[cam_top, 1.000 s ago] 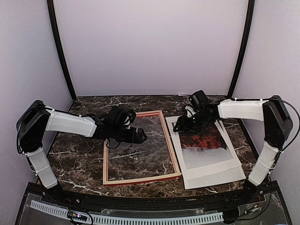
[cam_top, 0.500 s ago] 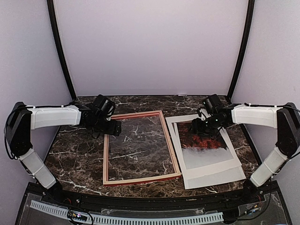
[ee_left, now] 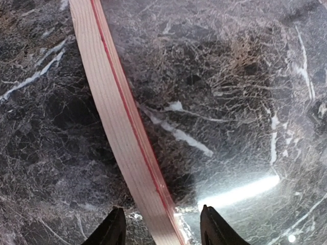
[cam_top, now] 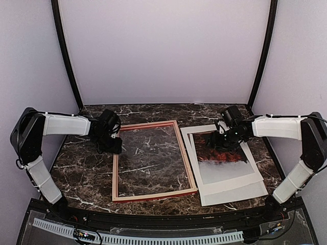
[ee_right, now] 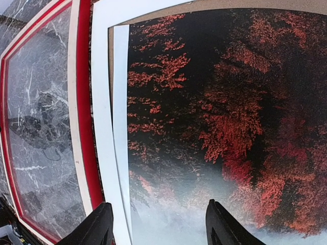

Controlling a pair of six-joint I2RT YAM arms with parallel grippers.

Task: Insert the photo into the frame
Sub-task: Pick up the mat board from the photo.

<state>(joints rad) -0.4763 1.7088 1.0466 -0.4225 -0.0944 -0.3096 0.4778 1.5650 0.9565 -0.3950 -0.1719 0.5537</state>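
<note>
Inspecting from above, found the frame [cam_top: 155, 195] lying flat on the dark marble table [cam_top: 82, 173], left of centre, long sides running near to far. Noted pale wood-toned rail faces turned upward with a red edge, and marble veining visible through the clear pane. Located the photo [cam_top: 225, 162] right of the frame and outside it, face up on a cream-white mat [cam_top: 232, 193], with red-orange foliage at the far end and grey mist at the near end. Recorded the mat's left edge just beside the frame's right rail; could not tell whether touching. Noted in the right wrist view a thin brown strip [ee_right: 255, 4] showing between the mat's white border and the print. Found the left gripper [cam_top: 115, 146] near the far end of the frame's left rail, jaws parted and straddling that rail, one finger [ee_left: 113, 228] over bare table outside the rail and the other over the pane. Saw a gap on each side of the rail, nothing gripped. Could not judge height above the rail. Found the right gripper [cam_top: 225, 142] over the far left part of the photo, jaws spread wide and holding nothing, one fingertip [ee_right: 99, 224] above the mat's white border and the other above the print itself. Could not confirm contact with the paper.
</note>
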